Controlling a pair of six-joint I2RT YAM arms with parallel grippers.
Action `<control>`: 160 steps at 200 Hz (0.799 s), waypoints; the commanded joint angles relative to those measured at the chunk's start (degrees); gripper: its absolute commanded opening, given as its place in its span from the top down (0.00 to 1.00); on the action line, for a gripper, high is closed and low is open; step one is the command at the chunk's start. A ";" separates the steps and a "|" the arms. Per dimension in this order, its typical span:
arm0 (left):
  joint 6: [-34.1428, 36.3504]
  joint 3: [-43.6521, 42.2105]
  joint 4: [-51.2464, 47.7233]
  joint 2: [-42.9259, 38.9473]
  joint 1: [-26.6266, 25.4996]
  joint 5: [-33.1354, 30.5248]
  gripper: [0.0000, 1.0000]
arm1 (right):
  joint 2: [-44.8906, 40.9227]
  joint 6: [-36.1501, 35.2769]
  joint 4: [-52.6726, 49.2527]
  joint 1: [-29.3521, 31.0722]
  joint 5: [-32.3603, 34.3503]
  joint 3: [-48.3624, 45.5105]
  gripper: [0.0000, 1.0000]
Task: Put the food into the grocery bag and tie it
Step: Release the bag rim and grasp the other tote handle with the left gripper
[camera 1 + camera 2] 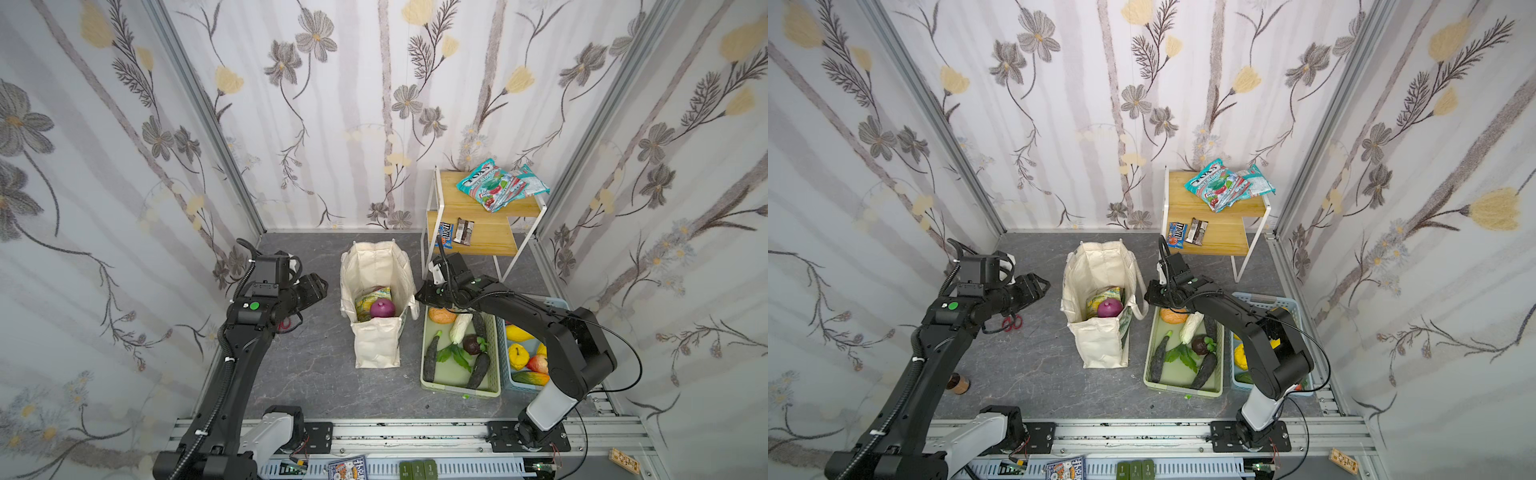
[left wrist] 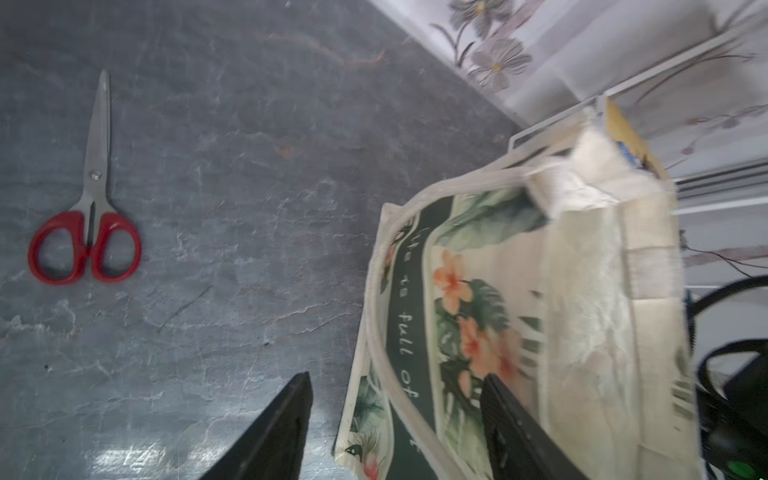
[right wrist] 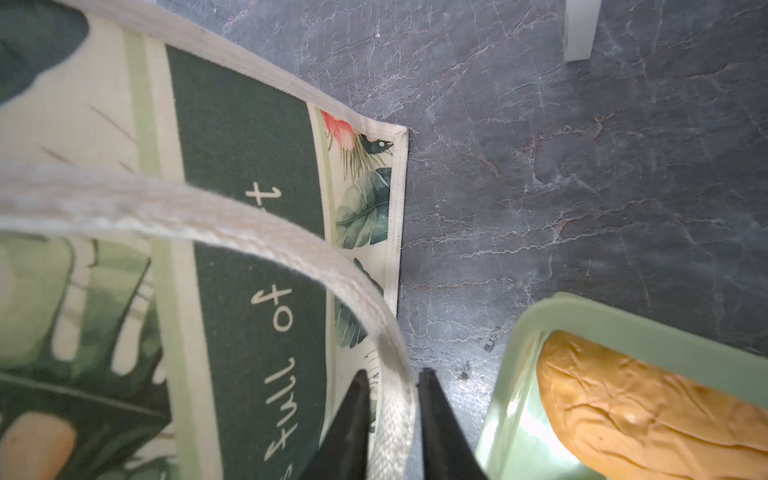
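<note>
Canvas grocery bag (image 1: 374, 349) stands upright at the middle of the surface (image 1: 311, 365), mouth open. At its 9 o'clock my left gripper (image 1: 320, 289) hangs empty, jaws well apart. At its 3 o'clock my right gripper (image 3: 392, 374) pinches a strap handle (image 3: 249, 232). Inside lie a yellow-green packet (image 1: 368, 297) and a purple onion (image 1: 382, 308), touching.

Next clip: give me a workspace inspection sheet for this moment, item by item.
Surface: grey marbled tabletop, no damage seen.
Job's things: cream canvas tote bag upright, open; purple toy onion and yellow-green snack packet inside; handles untied.
Clutter: red-handled scissors; pale green plastic basket of toy vegetables; blue plastic basket; wooden shelf rack with teal-red packets.
Grippers: left gripper open, empty, beside the bag; right gripper straddles a cream strap handle, grip unclear.
Cables: black cable loops off the right arm.
Surroundings: floral-papered walls, aluminium frame.
</note>
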 commanded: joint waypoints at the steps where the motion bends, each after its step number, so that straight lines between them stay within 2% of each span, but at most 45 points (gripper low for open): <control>1: -1.33 -5.46 7.16 1.62 2.89 8.96 0.40 | 0.48 -1.13 1.53 0.15 0.82 0.26 0.63; 44: -3.59 -11.94 18.40 5.91 2.17 13.33 0.44 | 2.26 -1.03 3.34 0.50 0.69 0.17 0.59; 97: -4.27 -13.08 24.47 14.38 -2.97 10.18 0.45 | 2.75 -0.78 3.59 0.51 0.28 0.01 0.59; 130: -4.56 -13.38 25.53 17.84 -3.12 6.61 0.50 | 3.01 -0.38 3.72 0.55 0.16 0.17 0.60; 145: -4.95 -13.42 26.72 19.47 -3.04 7.47 0.54 | 3.21 -0.34 3.73 0.56 0.06 0.42 0.60; 160: -6.29 -13.95 29.12 21.11 -3.06 9.34 0.62 | 3.32 -0.14 3.59 0.69 0.01 0.61 0.61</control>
